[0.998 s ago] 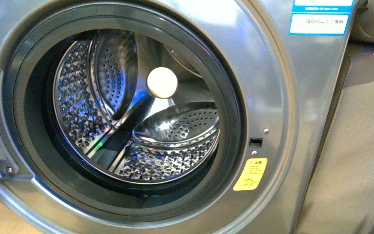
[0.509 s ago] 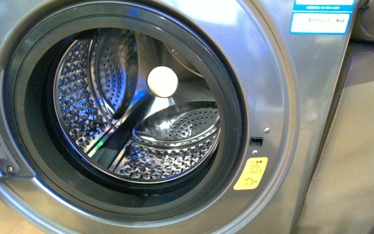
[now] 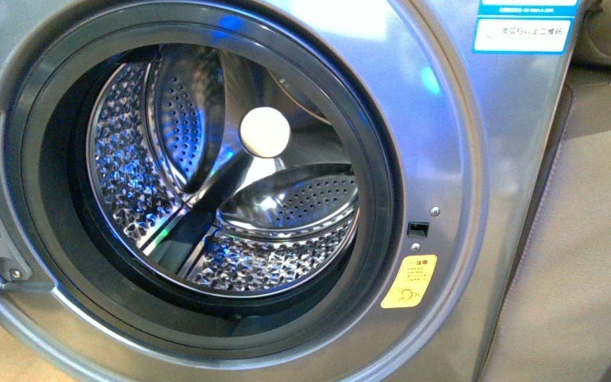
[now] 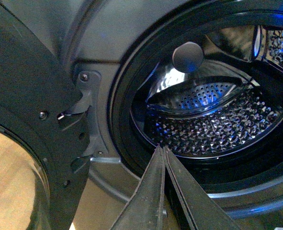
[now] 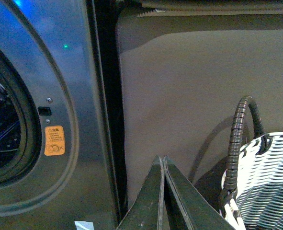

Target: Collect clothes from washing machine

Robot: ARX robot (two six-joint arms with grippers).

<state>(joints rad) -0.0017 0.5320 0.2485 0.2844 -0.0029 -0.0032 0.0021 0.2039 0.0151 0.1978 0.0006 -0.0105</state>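
The silver-grey washing machine (image 3: 453, 159) fills the front view, its porthole open on the perforated steel drum (image 3: 207, 191). No clothes show in the drum in any view. The orange warning sticker (image 3: 410, 282) sits right of the porthole. In the left wrist view my left gripper (image 4: 162, 149) is shut and empty, just outside the lower rim of the porthole, with the drum (image 4: 213, 124) beyond it. In the right wrist view my right gripper (image 5: 161, 159) is shut and empty, in front of a grey panel beside the machine (image 5: 69, 120). Neither gripper shows in the front view.
The open black-rimmed glass door (image 4: 26, 134) hangs on its hinge (image 4: 86, 100) beside my left gripper. A black-and-white woven basket (image 5: 266, 187) with a dark handle stands close to my right gripper. A grey fabric-like panel (image 5: 189, 96) stands beside the machine.
The front view has shifted very slightly; blue light reflections on the drum and front panel have moved. Nothing else differs.
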